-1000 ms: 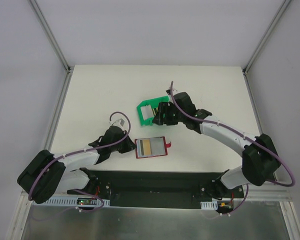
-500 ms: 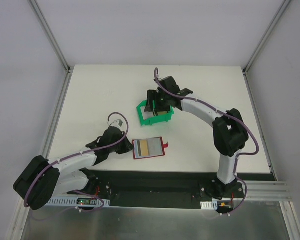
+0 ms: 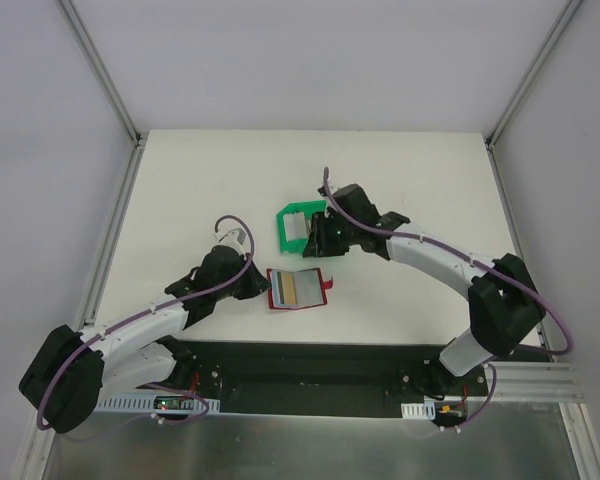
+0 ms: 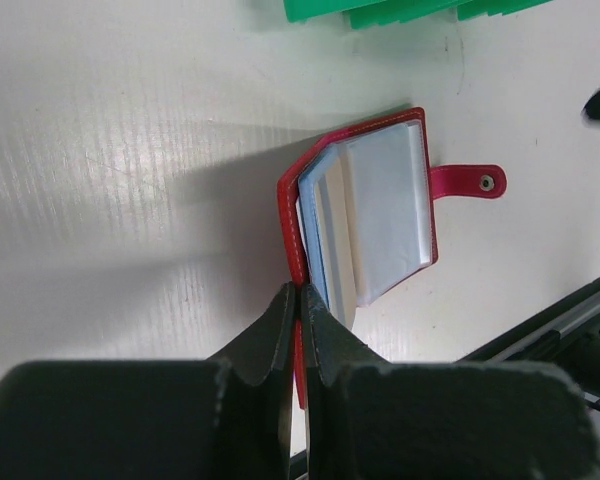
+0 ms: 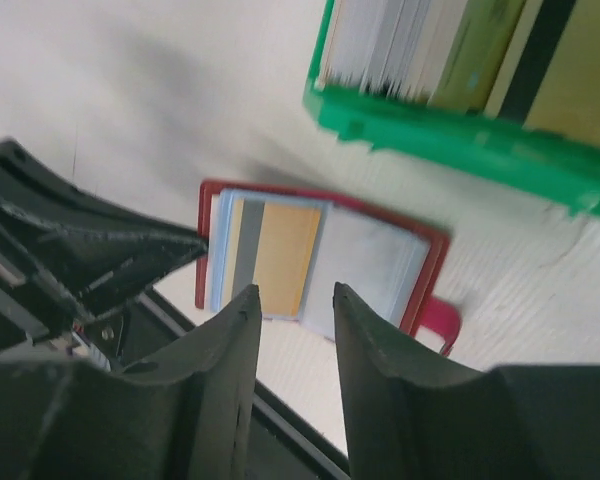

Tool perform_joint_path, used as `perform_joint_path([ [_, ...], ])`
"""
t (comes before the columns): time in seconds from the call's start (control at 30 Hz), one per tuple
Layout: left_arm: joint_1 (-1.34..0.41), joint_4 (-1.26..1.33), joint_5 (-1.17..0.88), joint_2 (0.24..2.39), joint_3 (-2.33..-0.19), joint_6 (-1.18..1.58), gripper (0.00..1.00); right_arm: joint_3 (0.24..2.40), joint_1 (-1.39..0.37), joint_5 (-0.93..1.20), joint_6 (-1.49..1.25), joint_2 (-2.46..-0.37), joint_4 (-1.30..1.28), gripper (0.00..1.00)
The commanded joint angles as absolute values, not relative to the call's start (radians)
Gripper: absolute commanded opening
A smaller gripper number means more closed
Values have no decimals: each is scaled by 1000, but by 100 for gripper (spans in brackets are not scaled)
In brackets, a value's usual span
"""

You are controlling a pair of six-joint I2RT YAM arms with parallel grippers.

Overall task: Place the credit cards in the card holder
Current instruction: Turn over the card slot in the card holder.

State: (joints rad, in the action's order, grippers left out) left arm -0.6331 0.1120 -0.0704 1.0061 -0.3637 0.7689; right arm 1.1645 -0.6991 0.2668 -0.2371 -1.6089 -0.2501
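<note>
We look down on a white desk [image 3: 200, 200] with an arm at either side. The dark red card holder [image 3: 298, 289] lies open close to the near edge, between the two arms, its snap tab [image 4: 467, 181] pointing right. The left fingers [image 3: 257, 285] are pressed fully together on the holder's left cover edge, gripping it. A golden card [image 5: 280, 255] with a grey stripe shows in one pale blue pocket. Just beyond the holder stands a green bin [image 5: 450, 145] with more credit cards [image 5: 420, 40] on edge inside. The right fingers [image 3: 320, 243] hover between bin and holder, parted with a clear gap, and we see nothing held between them.
</note>
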Motion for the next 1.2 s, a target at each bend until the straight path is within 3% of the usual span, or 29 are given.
perform_joint_path([
  [0.0, -624, 81, -81, 996, -408, 738, 0, 1036, -784, 287, -317, -1562, -204, 35],
  [0.43, -624, 71, -98, 999, -416, 739, 0, 942, -775, 132, -350, -1577, -158, 33],
  [0.9, -624, 69, -112, 1008, -414, 733, 0, 1071, -611, 149, -218, -1655, -224, 34],
  [1.17, -624, 69, -133, 1020, -433, 727, 0, 962, -734, 198, -294, -1525, -183, 34],
])
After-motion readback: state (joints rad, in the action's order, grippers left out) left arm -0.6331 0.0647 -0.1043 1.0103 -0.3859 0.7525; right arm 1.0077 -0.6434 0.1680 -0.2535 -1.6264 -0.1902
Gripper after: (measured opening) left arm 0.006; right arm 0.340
